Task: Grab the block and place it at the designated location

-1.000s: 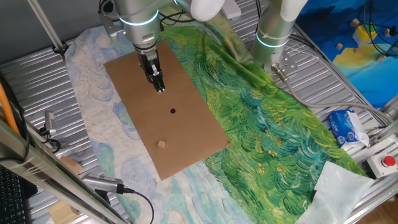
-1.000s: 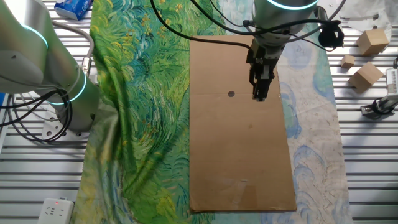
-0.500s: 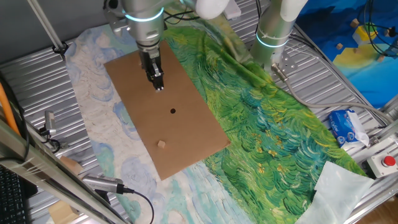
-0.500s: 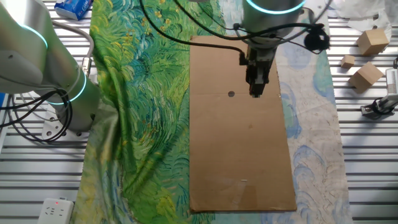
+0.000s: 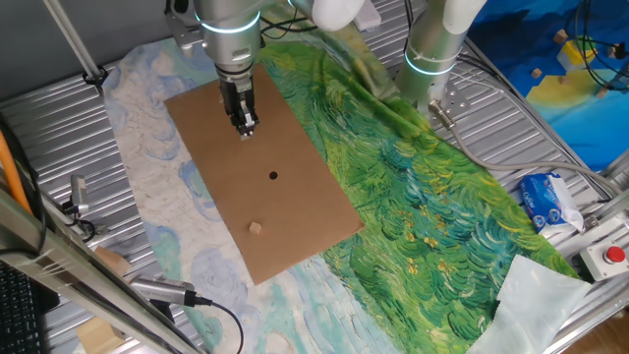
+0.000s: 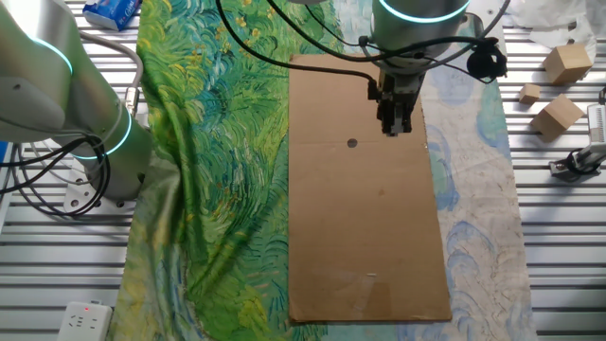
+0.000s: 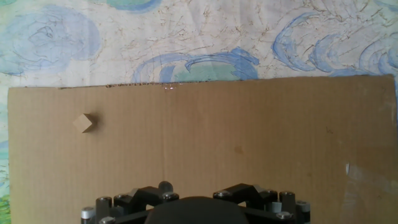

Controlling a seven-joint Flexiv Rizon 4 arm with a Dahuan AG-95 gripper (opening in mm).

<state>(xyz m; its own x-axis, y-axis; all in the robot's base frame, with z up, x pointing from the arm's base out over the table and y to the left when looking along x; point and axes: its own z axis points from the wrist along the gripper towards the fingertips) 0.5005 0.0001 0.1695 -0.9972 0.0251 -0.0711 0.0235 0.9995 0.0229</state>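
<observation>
My gripper (image 5: 243, 126) is up the cardboard (image 5: 295, 211), away from the dot (image 5: 272, 176). Can't tell jaw state, nothing held. Block (image 5: 255, 228) sits beyond the dot near the far end, so the approach is still pending.

There is one little wooden block (image 5: 255, 228) on one brown cardboard sheet (image 5: 295, 211). The sheet has one black dot (image 5: 272, 177). One painted cloth (image 5: 432, 206) covers the counter (image 5: 59, 108). There are two robot arms: one (image 5: 232, 39) over the sheet and one (image 5: 432, 49) at the side. Three more wooden blocks (image 6: 557, 112) sit off to the side in the other fixed view. One red button (image 5: 614, 256) is at the edge.
</observation>
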